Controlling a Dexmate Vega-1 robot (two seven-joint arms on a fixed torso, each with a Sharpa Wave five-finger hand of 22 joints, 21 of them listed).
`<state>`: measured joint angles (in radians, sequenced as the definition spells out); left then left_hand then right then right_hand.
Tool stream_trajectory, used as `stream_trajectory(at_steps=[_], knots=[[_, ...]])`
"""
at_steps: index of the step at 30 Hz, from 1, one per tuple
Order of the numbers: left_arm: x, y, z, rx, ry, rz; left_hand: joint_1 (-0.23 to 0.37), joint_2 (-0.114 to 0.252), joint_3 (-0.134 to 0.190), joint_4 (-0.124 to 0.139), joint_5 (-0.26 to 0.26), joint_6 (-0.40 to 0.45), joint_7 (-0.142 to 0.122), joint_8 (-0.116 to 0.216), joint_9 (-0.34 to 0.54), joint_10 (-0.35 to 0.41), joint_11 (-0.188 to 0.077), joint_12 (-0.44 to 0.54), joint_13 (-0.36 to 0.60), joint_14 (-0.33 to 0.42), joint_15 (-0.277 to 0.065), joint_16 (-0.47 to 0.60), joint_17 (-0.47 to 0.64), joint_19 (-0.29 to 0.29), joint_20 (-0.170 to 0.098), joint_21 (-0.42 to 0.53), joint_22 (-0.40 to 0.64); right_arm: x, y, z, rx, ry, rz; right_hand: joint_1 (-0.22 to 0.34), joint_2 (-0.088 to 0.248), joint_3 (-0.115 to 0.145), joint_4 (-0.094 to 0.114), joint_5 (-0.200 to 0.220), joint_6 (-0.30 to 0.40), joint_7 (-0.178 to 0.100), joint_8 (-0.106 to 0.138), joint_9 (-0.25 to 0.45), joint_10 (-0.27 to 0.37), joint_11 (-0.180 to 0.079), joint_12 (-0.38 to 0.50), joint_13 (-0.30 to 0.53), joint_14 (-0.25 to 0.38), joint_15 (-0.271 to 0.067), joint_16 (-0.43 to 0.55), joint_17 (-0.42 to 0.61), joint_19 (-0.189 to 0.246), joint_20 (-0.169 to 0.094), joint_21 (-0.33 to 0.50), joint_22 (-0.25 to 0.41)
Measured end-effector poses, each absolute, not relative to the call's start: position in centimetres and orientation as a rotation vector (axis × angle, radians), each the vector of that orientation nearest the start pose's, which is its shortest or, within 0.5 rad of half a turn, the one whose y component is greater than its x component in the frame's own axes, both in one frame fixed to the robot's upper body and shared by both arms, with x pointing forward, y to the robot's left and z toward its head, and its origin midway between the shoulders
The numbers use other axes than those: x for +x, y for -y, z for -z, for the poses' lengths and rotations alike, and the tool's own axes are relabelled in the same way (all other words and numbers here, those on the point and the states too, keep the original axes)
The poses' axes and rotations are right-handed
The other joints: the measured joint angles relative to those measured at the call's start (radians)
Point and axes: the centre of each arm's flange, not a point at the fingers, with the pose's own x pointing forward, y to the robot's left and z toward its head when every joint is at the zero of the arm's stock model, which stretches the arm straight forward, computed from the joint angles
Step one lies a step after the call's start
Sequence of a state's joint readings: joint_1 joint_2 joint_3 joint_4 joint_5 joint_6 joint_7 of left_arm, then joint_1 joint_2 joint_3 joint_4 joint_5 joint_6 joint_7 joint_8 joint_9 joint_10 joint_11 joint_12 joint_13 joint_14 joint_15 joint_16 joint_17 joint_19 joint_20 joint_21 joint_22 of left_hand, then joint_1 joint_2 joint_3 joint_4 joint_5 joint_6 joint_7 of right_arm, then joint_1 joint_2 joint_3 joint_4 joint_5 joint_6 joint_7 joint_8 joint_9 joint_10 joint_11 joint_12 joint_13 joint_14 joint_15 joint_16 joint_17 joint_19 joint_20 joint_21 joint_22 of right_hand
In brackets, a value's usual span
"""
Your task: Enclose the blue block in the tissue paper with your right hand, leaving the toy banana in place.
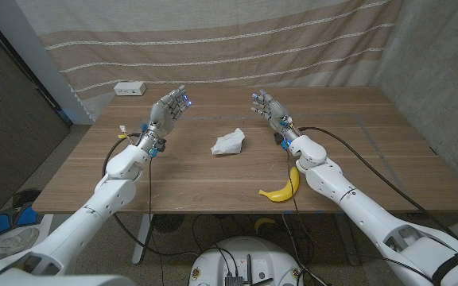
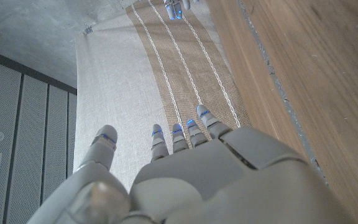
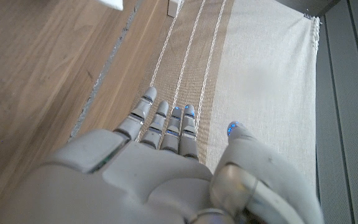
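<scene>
Fingers on both your hands are spread and hold nothing: right hand [image 1: 269, 108] and left hand [image 1: 168, 109] are raised over the tabletop [image 1: 173, 179]. Nearest, right of centre by the front edge, lies the toy banana [image 1: 283, 189]; leave it. Mid-tabletop sits the tissue paper [image 1: 229, 143], white and crumpled (no blue block visible, perhaps already inside). It looks light and flimsy; pinch a loose edge gently.

Head camera high, looking down over table [image 1: 213, 175], wrist cameras close behind each robot hand, sharing curtain [image 2: 135, 81].
</scene>
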<state>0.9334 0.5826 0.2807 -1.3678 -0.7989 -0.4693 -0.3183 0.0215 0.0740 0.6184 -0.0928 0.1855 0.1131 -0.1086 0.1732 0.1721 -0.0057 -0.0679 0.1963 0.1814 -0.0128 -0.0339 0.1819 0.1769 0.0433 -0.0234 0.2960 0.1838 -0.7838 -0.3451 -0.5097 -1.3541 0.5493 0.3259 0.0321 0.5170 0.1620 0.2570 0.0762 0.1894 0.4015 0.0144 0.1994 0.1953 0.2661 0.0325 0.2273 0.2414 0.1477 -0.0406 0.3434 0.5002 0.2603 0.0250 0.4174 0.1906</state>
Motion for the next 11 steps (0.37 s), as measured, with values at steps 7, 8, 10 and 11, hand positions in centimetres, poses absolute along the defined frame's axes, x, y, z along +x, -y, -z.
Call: stream_trajectory(at_steps=[7,8,10,11], knots=[[60.8,-33.2,1.3,-0.108,0.796,0.381,0.000,0.000,0.000,0.000,0.000,0.001,0.002,0.000,0.000,0.000,0.000,0.000,-0.001,-0.004,0.003,0.000,-0.005,0.000,0.000,-0.004,0.000,62.8,16.2,1.3,0.130,0.719,-0.354,-0.010,-0.009,0.000,0.000,0.000,0.007,0.007,0.000,-0.005,0.005,0.005,0.000,-0.005,-0.002,0.011,0.000,-0.007,-0.003,0.011,0.000,0.000],[60.8,-33.3,1.4,-0.110,0.795,0.379,0.000,0.000,0.000,0.000,0.000,-0.001,0.004,0.000,0.000,0.000,0.000,0.000,-0.004,-0.004,0.003,0.000,-0.005,0.000,0.000,-0.004,0.000,62.7,16.3,1.4,0.134,0.721,-0.349,-0.014,-0.004,-0.001,-0.001,0.000,0.011,0.011,0.000,-0.005,0.005,0.005,0.000,-0.005,0.001,0.014,0.000,-0.008,-0.003,0.011,0.000,0.000],[61.0,-33.6,1.5,-0.123,0.796,0.363,0.000,0.000,0.000,0.000,0.000,-0.002,0.005,0.000,0.000,0.000,0.000,0.000,-0.005,-0.007,0.000,0.000,-0.005,-0.001,0.001,-0.004,0.000,62.3,16.9,1.7,0.157,0.731,-0.319,-0.014,-0.004,-0.003,-0.003,0.000,0.013,0.013,0.000,-0.005,0.005,0.005,0.000,-0.005,0.004,0.018,0.000,-0.009,-0.007,0.015,0.000,0.000],[61.0,-33.6,1.5,-0.123,0.797,0.362,0.000,0.000,0.000,0.000,0.000,-0.002,0.005,0.000,0.000,0.000,0.000,0.000,-0.005,-0.009,-0.002,-0.001,-0.005,-0.004,0.004,-0.004,0.000,62.3,17.0,1.8,0.159,0.731,-0.317,-0.014,-0.004,-0.003,-0.003,0.000,0.013,0.013,0.000,-0.005,0.008,0.008,0.000,-0.005,0.004,0.018,0.000,-0.009,-0.003,0.018,0.000,0.000]])
